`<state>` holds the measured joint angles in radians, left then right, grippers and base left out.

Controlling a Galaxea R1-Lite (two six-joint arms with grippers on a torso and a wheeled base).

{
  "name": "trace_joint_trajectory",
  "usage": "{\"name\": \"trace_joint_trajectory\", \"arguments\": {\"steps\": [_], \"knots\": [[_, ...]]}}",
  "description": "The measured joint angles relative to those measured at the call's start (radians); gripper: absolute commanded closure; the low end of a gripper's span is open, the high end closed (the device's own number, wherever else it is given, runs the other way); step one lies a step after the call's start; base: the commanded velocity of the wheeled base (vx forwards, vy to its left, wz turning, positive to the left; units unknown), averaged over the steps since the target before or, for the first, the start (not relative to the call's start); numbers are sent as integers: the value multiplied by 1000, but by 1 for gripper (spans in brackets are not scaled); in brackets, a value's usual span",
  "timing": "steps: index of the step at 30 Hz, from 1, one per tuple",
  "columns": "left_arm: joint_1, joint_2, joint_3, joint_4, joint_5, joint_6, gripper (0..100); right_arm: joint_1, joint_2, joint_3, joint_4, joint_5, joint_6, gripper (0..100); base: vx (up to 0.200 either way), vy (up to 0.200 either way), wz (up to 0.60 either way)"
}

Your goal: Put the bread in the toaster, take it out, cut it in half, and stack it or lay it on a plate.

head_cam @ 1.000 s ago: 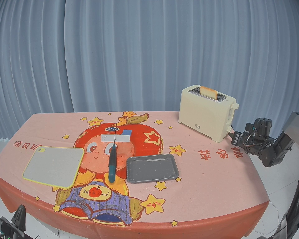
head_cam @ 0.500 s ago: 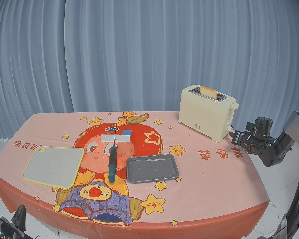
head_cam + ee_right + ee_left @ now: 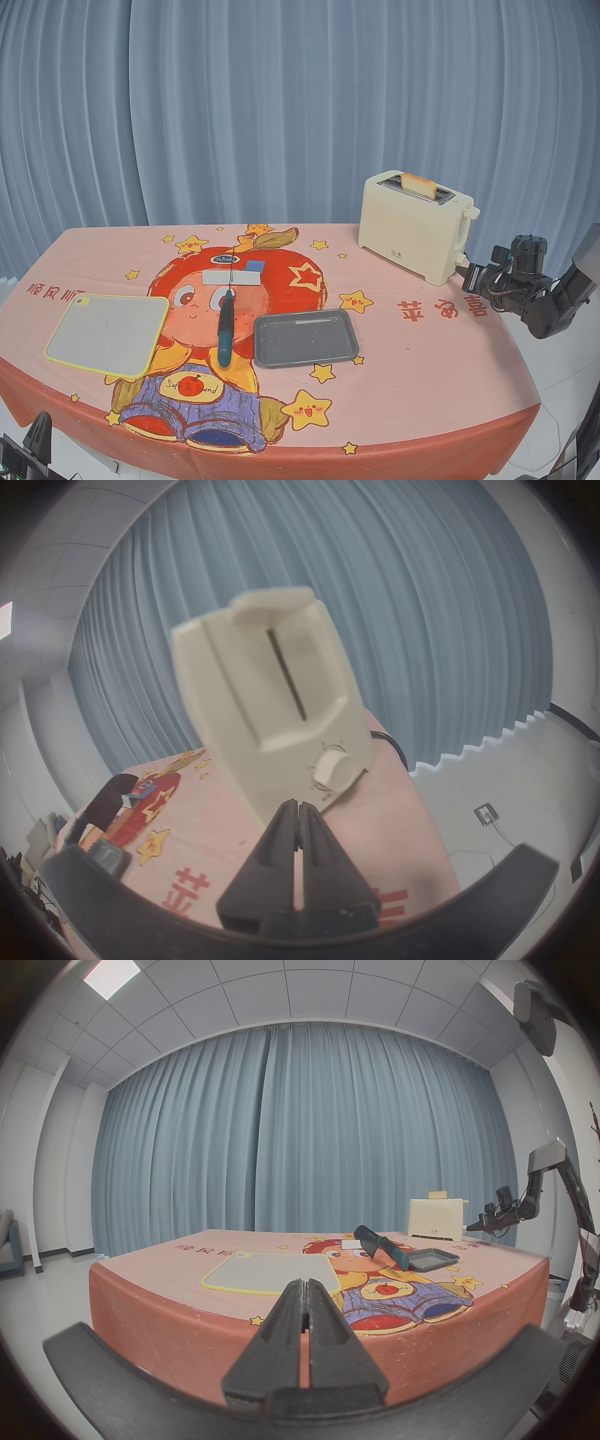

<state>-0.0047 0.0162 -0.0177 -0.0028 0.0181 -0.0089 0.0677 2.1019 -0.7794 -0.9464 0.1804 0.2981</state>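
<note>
Toasted bread slice stands in the cream toaster's slot, far right on the pink-clothed counter. Your right gripper sits just beside the toaster's knob end, fingers closed, empty. Your left gripper hangs off the counter's near edge, fingers closed. Grey rectangular tray, teal-handled knife and yellow-rimmed cutting board lie mid-counter.

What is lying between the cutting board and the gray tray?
A knife with a teal handle lies there, touching neither board nor tray, in the head view.
</note>
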Motion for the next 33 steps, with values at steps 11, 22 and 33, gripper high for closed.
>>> {"name": "trace_joint_trajectory", "arguments": {"steps": [11, 22, 33], "knots": [[0, 0, 0, 0, 0, 0, 100, 55, -214, 68, 16, -3, 0, 100, 0, 0, 0], [0, 0, 0, 0, 0, 0, 100, 57, -386, 77, 16, -1, 0, 100, 0, 0, 0], [0, 0, 0, 0, 0, 0, 100, -10, -411, 27, 7, 9, 2, 100, 0, 0, 0]]}}
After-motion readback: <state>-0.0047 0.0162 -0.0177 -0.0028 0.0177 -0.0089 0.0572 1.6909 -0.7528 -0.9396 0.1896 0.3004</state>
